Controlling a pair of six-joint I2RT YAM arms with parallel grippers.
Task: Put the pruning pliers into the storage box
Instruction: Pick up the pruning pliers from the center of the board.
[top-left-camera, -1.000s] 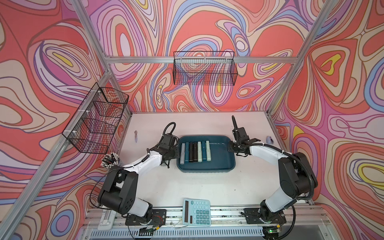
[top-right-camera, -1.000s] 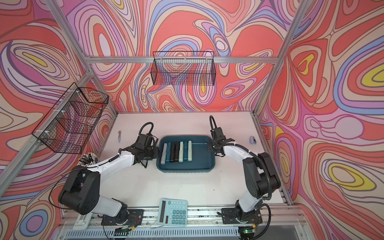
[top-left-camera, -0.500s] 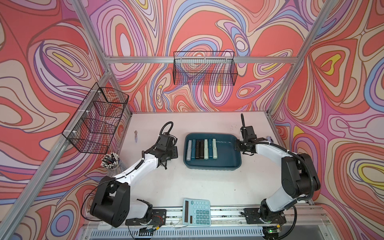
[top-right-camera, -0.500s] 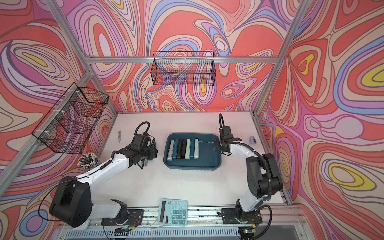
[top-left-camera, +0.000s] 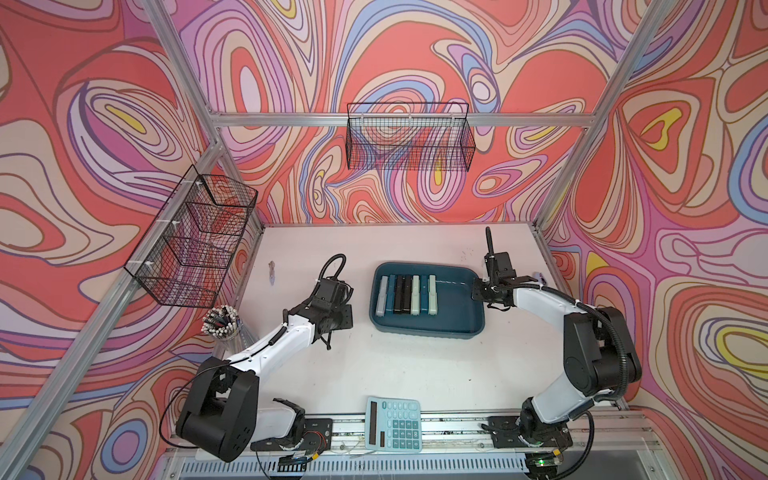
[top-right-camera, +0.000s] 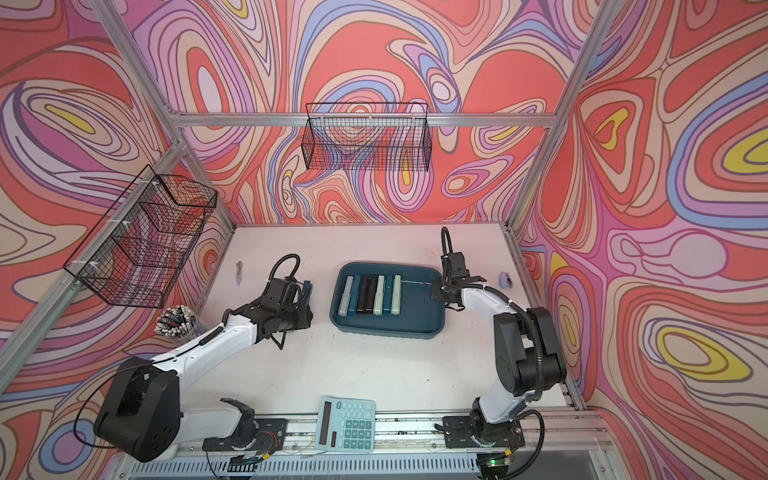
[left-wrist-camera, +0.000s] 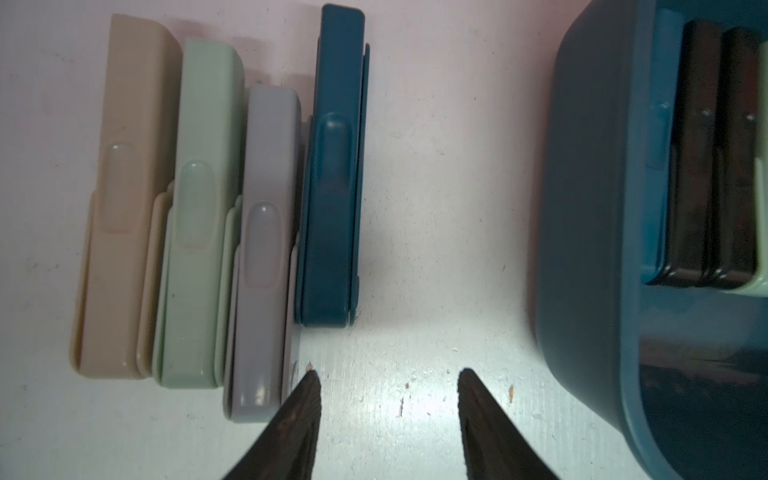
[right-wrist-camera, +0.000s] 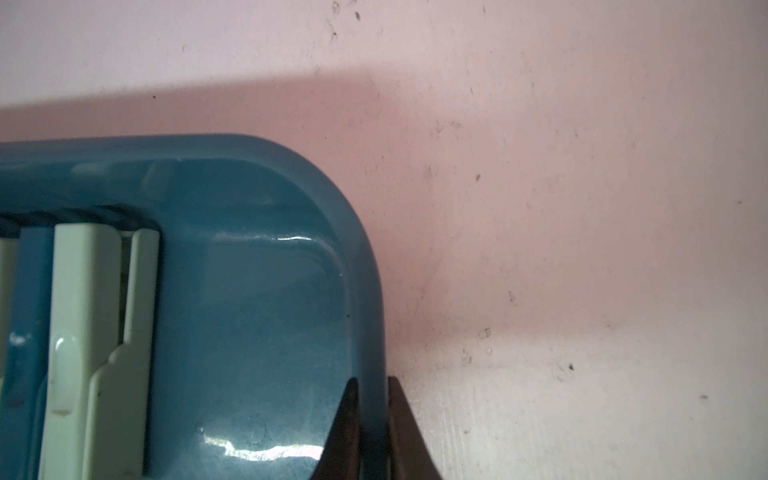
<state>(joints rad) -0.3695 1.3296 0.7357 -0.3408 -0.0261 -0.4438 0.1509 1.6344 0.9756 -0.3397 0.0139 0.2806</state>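
Note:
The dark teal storage box (top-left-camera: 453, 322) (top-right-camera: 415, 320) lies mid-table in both top views, with several pruning pliers (top-left-camera: 405, 295) (top-right-camera: 368, 295) side by side in its left half. My right gripper (top-left-camera: 478, 291) (right-wrist-camera: 372, 380) is shut on the box's right rim (right-wrist-camera: 332, 199). Left of the box my left gripper (top-left-camera: 338, 305) (left-wrist-camera: 388, 374) stands open just above the bare table. Beyond its fingertips lie a beige (left-wrist-camera: 124, 199), a pale green (left-wrist-camera: 199, 216), a grey (left-wrist-camera: 262, 249) and a dark teal (left-wrist-camera: 332, 166) (top-right-camera: 307, 286) pruning pliers. The arm hides most of them in the top views.
A calculator (top-left-camera: 393, 424) lies at the front edge. A cup of pens (top-left-camera: 220, 324) stands at the left wall. Black wire baskets hang on the back wall (top-left-camera: 409, 139) and left wall (top-left-camera: 195, 241). A small lilac object (top-left-camera: 539, 275) sits far right.
My right gripper has slid the storage box to the right. My left arm has drawn back to the left, away from the box.

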